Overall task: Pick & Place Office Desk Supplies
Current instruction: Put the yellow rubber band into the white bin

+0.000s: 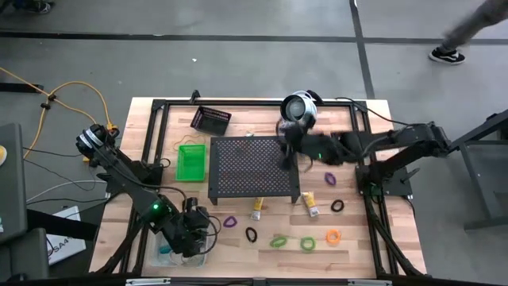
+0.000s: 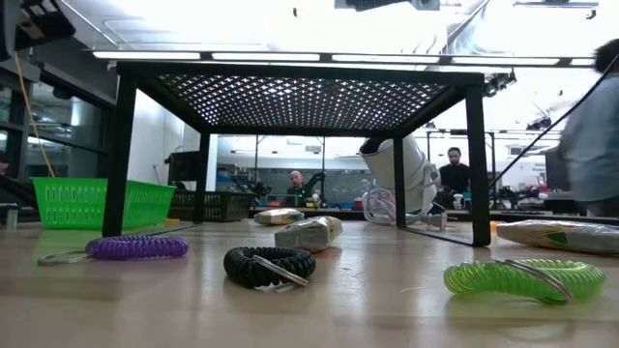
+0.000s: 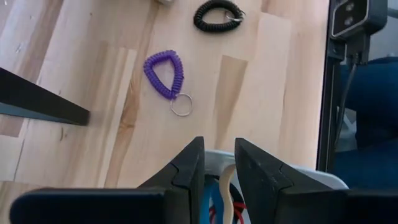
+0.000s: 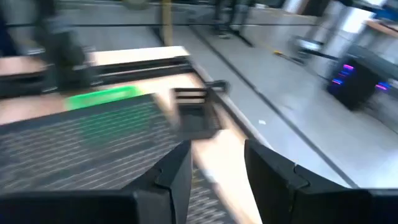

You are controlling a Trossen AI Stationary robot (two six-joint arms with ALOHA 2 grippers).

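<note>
Coiled loops lie flat on the wood near the table's front edge: purple [image 1: 230,222], black [image 1: 252,235], two green [image 1: 278,241] and orange [image 1: 333,236]. Two yellow tubes [image 1: 257,208] lie by the stand's near edge. A green bin [image 1: 190,161] and a black bin [image 1: 210,119] stand at the left. My left gripper [image 3: 219,155] hovers over the clear bin [image 1: 171,253], part open and empty. My right gripper [image 4: 217,152] is raised above the stand's far right part [image 1: 287,152], with nothing between its fingers. My left gripper holds nothing between its two fingers, slanting down from the table's left. A tan band lies below the fingers, inside the clear bin. My right gripper is part open and empty.
The big black perforated stand [image 1: 252,167] fills the table's middle. A round white-and-silver device [image 1: 300,106] with a cable sits at the far edge. More small loops, purple [image 1: 330,179] and black [image 1: 337,206], lie right of the stand. A person's shoe [image 1: 447,54] shows on the floor beyond the table.
</note>
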